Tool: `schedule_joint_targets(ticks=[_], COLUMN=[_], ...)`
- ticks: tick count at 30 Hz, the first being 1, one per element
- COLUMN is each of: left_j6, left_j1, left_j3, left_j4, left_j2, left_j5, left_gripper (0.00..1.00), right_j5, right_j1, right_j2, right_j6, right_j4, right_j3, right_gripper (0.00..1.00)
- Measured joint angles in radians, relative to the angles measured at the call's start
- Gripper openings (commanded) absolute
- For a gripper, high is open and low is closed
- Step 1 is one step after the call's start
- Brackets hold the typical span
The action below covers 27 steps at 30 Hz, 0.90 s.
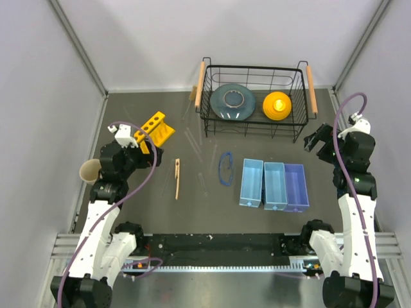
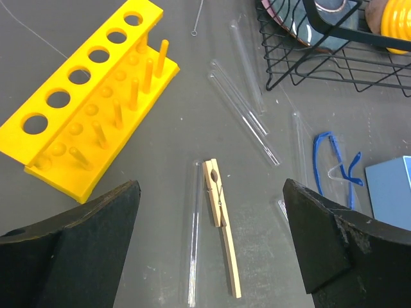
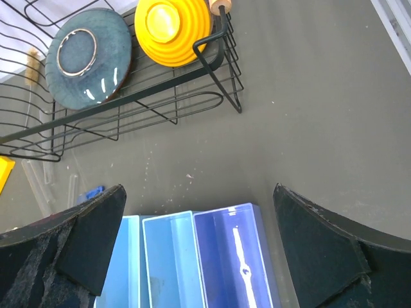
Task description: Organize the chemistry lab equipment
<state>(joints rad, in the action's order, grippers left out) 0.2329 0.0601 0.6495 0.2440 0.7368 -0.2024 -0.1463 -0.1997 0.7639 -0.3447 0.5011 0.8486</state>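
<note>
The yellow six-hole rack lies at the back left of the dark table. A tan wooden test-tube clamp lies lengthwise near the middle. One clear glass tube rests just left of it, and other tubes lie scattered further back. Blue-rimmed safety glasses lie to the right of the clamp. My left gripper hovers open above the clamp, beside the rack. My right gripper hangs open above the bins at the right.
Three blue bins stand side by side right of centre. A black wire basket at the back holds a blue-grey plate and a yellow bowl. A tan roll sits at the left edge.
</note>
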Motion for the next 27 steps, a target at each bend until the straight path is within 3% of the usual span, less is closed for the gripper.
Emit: schedule_joint_targets(ticks=[8,15,20,27], left_j6=[0.000,0.008,0.018,0.044], left_j1=[0.000,0.000,0.000,0.000], left_j3=[0.011,0.065,0.210,0.561], left_j4=[0.004,0.024,0.072,0.144], left_j2=[0.032,0.119,0.270,0.573], left_j5=[-0.046,-0.067,-0.080,-0.127], left_gripper=[0.99,0.99,0.99,0.99], right_j5=[-0.113,-0.480,-0.646,-0.716], right_j1=[0.000,0.008,0.028,0.029], right_j2=[-0.006,-0.018,-0.016,0.043], right_j6=[0.044,0.224,0.337,0.433], right_j4=[-0.001,-0.006,-0.006,-0.007], right_j3=[0.000,0.000,0.000,-0.005], right_gripper=[0.99,0.99,0.99,0.99])
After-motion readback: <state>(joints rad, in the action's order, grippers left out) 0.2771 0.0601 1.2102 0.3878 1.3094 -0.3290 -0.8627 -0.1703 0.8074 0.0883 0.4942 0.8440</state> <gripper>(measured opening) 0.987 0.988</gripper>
